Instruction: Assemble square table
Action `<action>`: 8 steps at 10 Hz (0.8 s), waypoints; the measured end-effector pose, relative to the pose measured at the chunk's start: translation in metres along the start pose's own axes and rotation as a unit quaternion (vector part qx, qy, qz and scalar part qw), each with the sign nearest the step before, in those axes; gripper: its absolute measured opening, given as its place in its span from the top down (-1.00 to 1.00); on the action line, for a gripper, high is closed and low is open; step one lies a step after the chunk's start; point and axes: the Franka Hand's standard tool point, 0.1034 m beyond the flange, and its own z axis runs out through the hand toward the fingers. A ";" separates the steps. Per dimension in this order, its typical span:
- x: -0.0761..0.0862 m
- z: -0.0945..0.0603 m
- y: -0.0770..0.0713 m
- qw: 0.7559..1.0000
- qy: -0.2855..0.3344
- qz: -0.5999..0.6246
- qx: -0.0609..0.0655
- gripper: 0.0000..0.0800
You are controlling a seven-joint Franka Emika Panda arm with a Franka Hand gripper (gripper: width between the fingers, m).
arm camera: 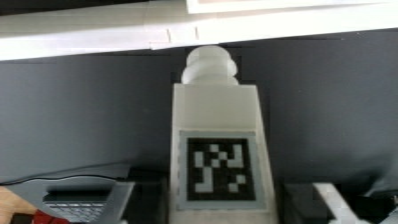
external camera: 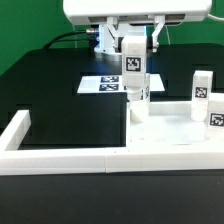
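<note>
The square table's white slab (external camera: pixel 168 128) lies at the exterior view's right, inside the fence. Two white tagged legs (external camera: pixel 200 86) (external camera: pixel 217 107) stand upright along its right side. My gripper (external camera: pixel 133 68) is shut on a third tagged leg (external camera: pixel 138 92), held upright with its lower end in the air, in front of another leg that stands at the slab's far left corner. In the wrist view the leg (arm camera: pixel 215 120) fills the middle between my fingers (arm camera: pixel 125 200). Its rounded tip points toward the slab's rim (arm camera: pixel 107 40).
The marker board (external camera: pixel 102 85) lies flat behind the slab, at the exterior view's left of the held leg. Long white fence bars run along the front (external camera: pixel 70 158) and the left (external camera: pixel 14 128). The table top is black.
</note>
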 end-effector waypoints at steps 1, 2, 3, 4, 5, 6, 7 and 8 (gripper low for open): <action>0.000 0.000 0.000 1.000 0.000 0.000 0.000 0.27; 0.000 0.000 0.000 1.000 0.000 0.000 0.000 0.27; 0.000 0.000 0.000 1.000 0.000 0.000 0.000 0.27; -0.002 0.001 0.001 1.000 -0.002 0.000 -0.001 0.27; -0.009 0.003 0.017 1.000 0.010 -0.012 -0.011 0.27; -0.015 0.010 0.022 1.000 0.004 -0.010 -0.006 0.27; -0.019 0.021 0.015 1.000 0.007 -0.005 0.006 0.27; -0.022 0.032 0.003 1.000 0.006 0.001 0.020 0.27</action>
